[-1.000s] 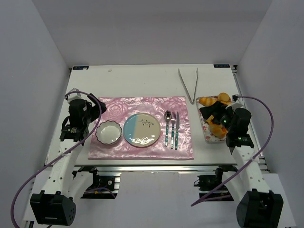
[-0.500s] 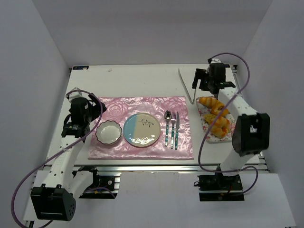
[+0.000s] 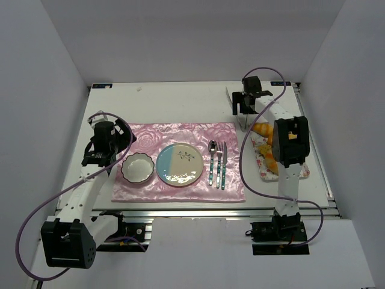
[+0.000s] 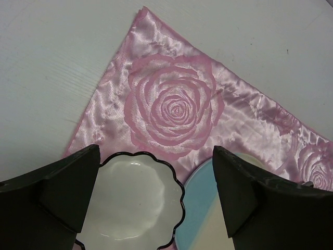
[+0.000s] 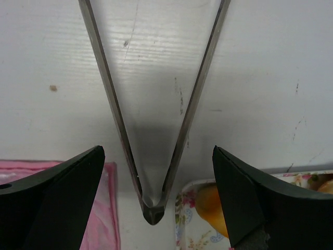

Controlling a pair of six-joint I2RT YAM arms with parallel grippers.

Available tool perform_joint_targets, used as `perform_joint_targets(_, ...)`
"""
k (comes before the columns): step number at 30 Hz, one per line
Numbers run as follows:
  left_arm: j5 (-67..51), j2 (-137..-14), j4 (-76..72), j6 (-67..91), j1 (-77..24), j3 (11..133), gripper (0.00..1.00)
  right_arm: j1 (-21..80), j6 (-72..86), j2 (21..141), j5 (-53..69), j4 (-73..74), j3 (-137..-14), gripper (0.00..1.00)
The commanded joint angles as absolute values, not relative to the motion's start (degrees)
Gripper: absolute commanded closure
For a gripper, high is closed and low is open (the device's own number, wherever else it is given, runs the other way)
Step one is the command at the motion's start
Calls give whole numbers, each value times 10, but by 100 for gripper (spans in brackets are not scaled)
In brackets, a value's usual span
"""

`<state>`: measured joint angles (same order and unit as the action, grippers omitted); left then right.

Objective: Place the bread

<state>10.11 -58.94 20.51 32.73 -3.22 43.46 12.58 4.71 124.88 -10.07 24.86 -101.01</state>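
Note:
Golden bread rolls (image 3: 263, 128) lie in a floral tray (image 3: 263, 170) at the right; one roll (image 5: 210, 205) and the tray's corner (image 5: 188, 205) show in the right wrist view. My right gripper (image 3: 244, 103) is open and empty, hovering over metal tongs (image 3: 241, 123) behind the tray. In the right wrist view the gripper (image 5: 157, 156) straddles the tongs' hinge end (image 5: 153, 211). My left gripper (image 3: 114, 133) is open and empty above the pink placemat's (image 3: 180, 135) far left corner.
On the placemat sit a scalloped white bowl (image 3: 138, 167), a blue-and-cream plate (image 3: 179, 164), a spoon (image 3: 212, 159) and a fork (image 3: 221, 162). In the left wrist view the gripper (image 4: 156, 151) is over the bowl (image 4: 130, 203) and the plate (image 4: 208, 208).
My right arm swung from over the bread tray to the back of the table, above the tongs. The left gripper shifted slightly right.

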Motion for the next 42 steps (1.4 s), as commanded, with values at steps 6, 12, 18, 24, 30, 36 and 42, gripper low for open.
perform_joint_targets(6,114,-599,189,319,-33,446,2,124,80,1340,-154,294,-1123,11)
perform_joint_targets(12,110,-604,187,321,-33,445,2,124,88,1383,-124,285,-1178,11)
perform_joint_targets(18,126,-608,190,321,-33,446,2,123,118,1427,-118,287,-1234,11)
perform_joint_targets(24,133,-613,192,322,-33,450,2,122,149,1428,-172,307,-1239,22)
perform_joint_targets(30,134,-612,196,322,-33,453,2,123,150,1376,-160,245,-1173,52)
perform_joint_targets(36,123,-603,193,320,-33,451,2,125,120,1289,-125,222,-1151,65)
perform_joint_targets(42,109,-597,193,317,-33,448,2,130,78,1105,-67,179,-974,69)
